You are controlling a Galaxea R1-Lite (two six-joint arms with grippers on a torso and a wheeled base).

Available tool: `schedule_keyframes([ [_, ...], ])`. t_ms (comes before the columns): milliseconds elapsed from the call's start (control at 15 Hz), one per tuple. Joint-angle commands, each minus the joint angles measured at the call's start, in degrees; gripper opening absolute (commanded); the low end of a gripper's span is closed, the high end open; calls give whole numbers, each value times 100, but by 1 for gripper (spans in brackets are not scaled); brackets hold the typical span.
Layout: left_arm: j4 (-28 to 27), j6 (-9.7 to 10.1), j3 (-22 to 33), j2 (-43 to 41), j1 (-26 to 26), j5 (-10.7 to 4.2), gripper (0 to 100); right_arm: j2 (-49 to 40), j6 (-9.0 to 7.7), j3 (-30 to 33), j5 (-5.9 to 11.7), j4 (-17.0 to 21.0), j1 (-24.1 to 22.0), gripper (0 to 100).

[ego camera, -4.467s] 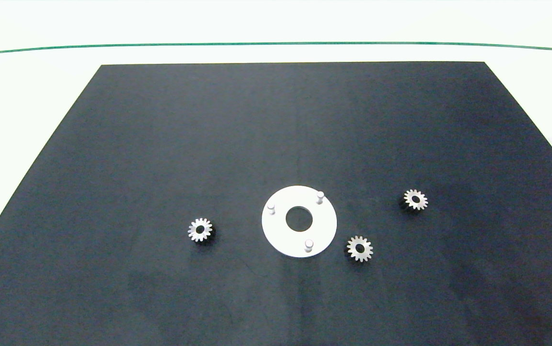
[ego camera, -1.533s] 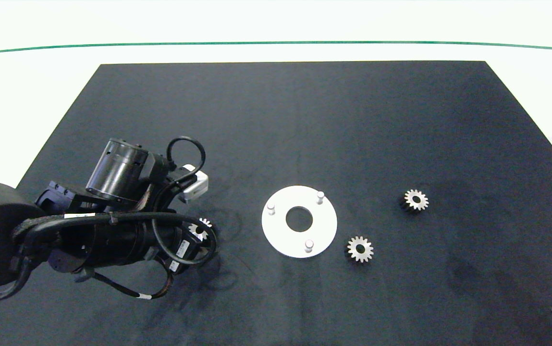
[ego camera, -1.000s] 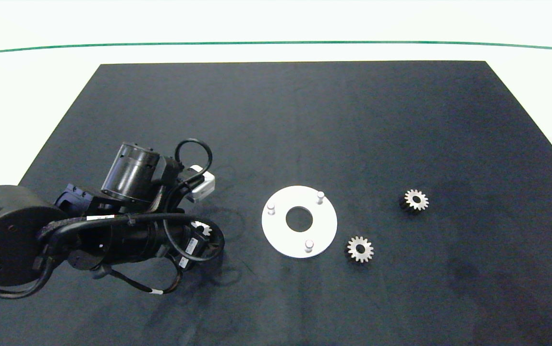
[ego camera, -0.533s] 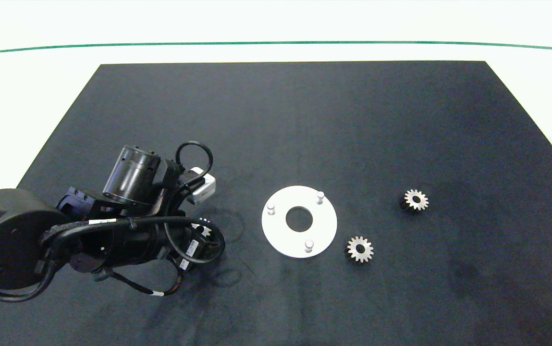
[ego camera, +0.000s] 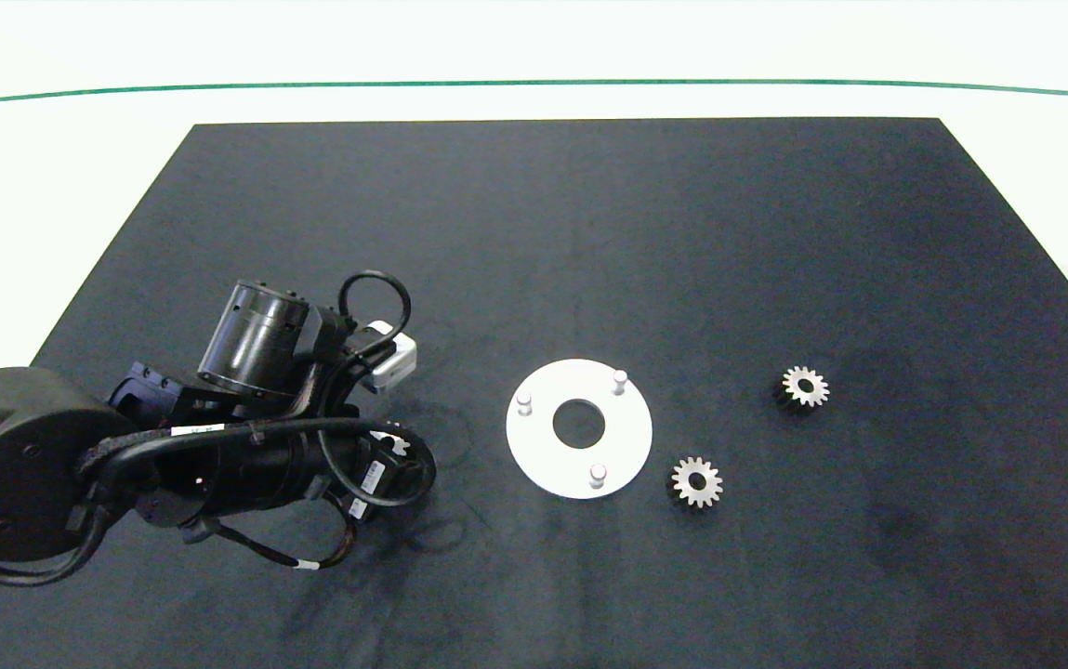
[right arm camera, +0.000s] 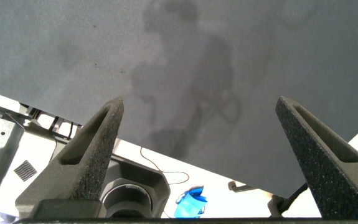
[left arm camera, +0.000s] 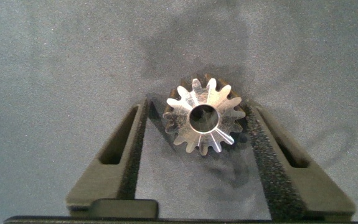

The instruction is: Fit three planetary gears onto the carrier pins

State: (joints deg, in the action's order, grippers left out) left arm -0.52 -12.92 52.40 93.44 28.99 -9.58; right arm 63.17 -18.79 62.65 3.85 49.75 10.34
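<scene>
My left claw (left arm camera: 200, 118) sits low over the small silver metal gear (left arm camera: 205, 120) that lies left of the flat white round disc (ego camera: 543, 455). My two grey fingers (left arm camera: 126, 155) are apart, one on each side of the gear, close to its teeth but not squeezing yet. I put them there so I can pinch it and lift it.

The disc holds three short white pegs (ego camera: 524, 403), and all three are bare. Its big middle hole has nothing in it.

Just right of the disc lies a second silver gear (ego camera: 696, 481). A third silver gear (ego camera: 804, 386) lies farther right.

My right claw (right arm camera: 207, 162) waits wide apart near the mat's edge, far right of the disc.
</scene>
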Motion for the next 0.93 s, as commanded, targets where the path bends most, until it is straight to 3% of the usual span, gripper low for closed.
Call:
schedule_keyframes([
  [67,0,-17,8,-10,1,-9,53,-7,-11,2,1,26,3,100],
  [667,0,-9,-1,-45,10,-9,35,-138,33,2,-42,-36,3,100],
  [933,-35,-9,-36,-177,28,-9,26,-947,50,-7,-78,-211,3,100],
])
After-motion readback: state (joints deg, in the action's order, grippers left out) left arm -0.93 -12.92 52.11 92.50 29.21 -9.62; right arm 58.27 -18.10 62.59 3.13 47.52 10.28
